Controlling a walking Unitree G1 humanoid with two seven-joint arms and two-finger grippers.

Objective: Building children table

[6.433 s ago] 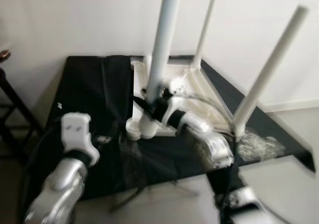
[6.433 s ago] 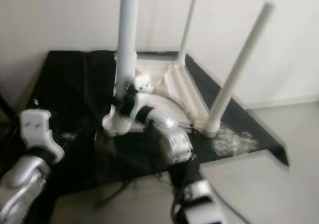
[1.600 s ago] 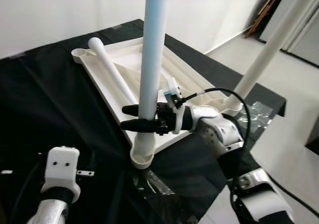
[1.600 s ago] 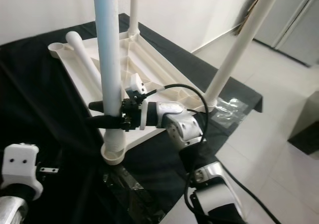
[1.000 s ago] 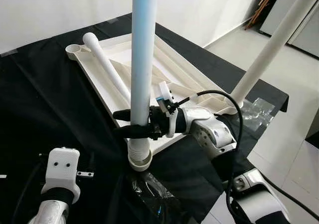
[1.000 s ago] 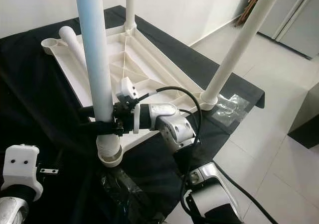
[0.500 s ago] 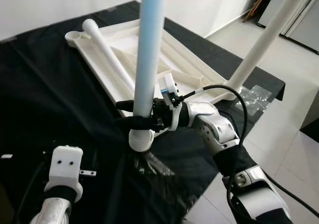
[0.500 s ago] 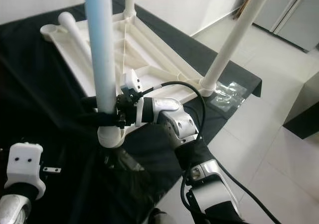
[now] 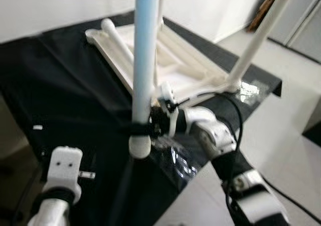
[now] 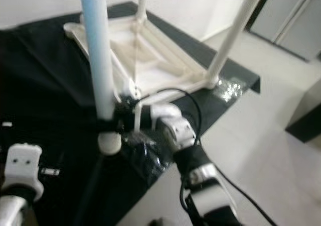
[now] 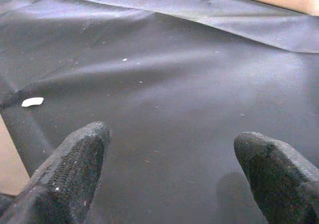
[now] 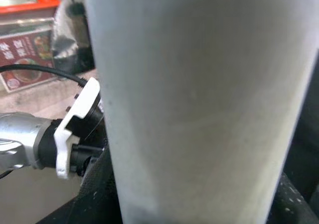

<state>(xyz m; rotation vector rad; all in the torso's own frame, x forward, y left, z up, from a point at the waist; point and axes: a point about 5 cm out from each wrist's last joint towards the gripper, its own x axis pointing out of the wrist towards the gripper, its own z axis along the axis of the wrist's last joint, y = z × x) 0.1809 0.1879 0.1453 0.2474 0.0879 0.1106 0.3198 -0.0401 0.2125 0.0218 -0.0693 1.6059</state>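
Observation:
The white children's table [image 9: 176, 71] lies upside down on a black cloth [image 9: 65, 85]. Two legs stand up from it: one at the right corner [image 9: 253, 42], one at the back [image 10: 142, 0]. A third leg [image 9: 116, 35] lies loose along its left rim. My right gripper [image 9: 138, 129] is shut on a fourth white leg [image 9: 144, 60], held upright with its lower end [image 9: 139, 148] over the cloth, apart from the table's near corner. Up close this leg [image 12: 199, 94] sits between the right gripper's fingers. My left gripper [image 11: 169, 159] hangs open over bare cloth, fingers [image 11: 75, 169] wide apart.
Crumpled clear plastic wrap [image 9: 180, 160] lies on the cloth under the right arm, and more [image 9: 250, 88] lies by the right leg's foot. The cloth's edge drops to pale tiled floor [image 9: 296, 110] on the right. A white wall [image 9: 60, 5] stands behind.
The view has shifted and blurred. The held leg has come away from the table's near corner toward me; its lower end now hangs over bare cloth. The left gripper stays low and open.

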